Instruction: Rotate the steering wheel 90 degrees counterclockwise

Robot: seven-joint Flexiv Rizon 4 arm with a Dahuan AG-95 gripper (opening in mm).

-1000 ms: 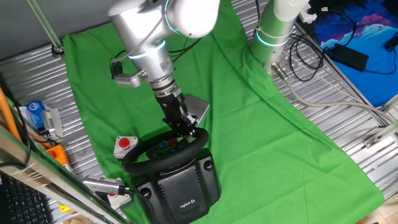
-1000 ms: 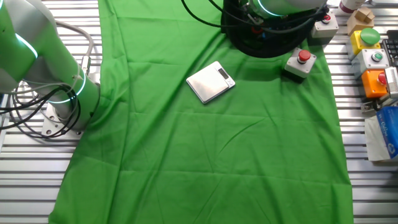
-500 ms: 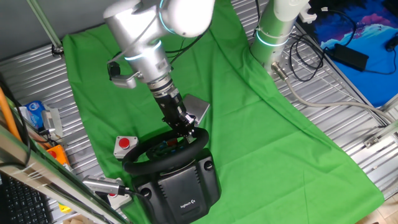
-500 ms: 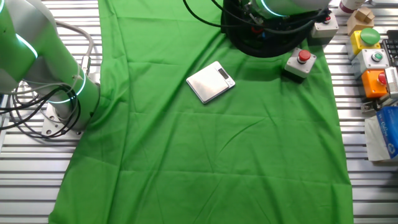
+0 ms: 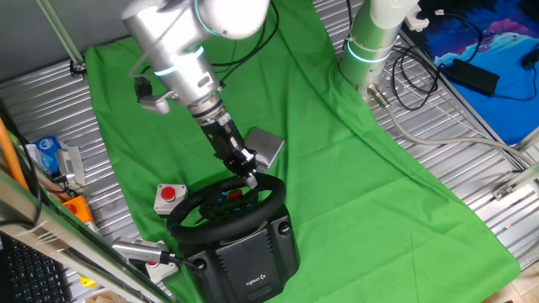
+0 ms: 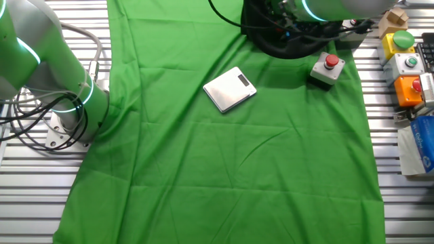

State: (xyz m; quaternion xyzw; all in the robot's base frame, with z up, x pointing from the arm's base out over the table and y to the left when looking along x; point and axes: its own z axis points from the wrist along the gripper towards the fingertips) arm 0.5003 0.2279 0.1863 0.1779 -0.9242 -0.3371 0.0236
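The steering wheel [image 5: 221, 212] is black, with coloured buttons on its hub, and sits on a boxy black base [image 5: 246, 259] with a white logo at the near edge of the green cloth. My gripper [image 5: 249, 176] reaches down from the upper left and is shut on the far right part of the wheel's rim. In the other fixed view only a black arc of the wheel [image 6: 283, 49] shows at the top edge. The gripper itself is out of sight there, above the frame.
A grey metallic box [image 5: 266, 150] [image 6: 230, 89] lies on the cloth just behind the gripper. A small red push button on a white box [image 5: 168, 195] [image 6: 326, 66] stands left of the wheel. More button boxes [image 6: 407, 64] and a second arm's base [image 5: 370, 42] stand at the sides.
My arm has swung to the left and the gripper has shifted left along with the rim. The wheel has turned a little with it.
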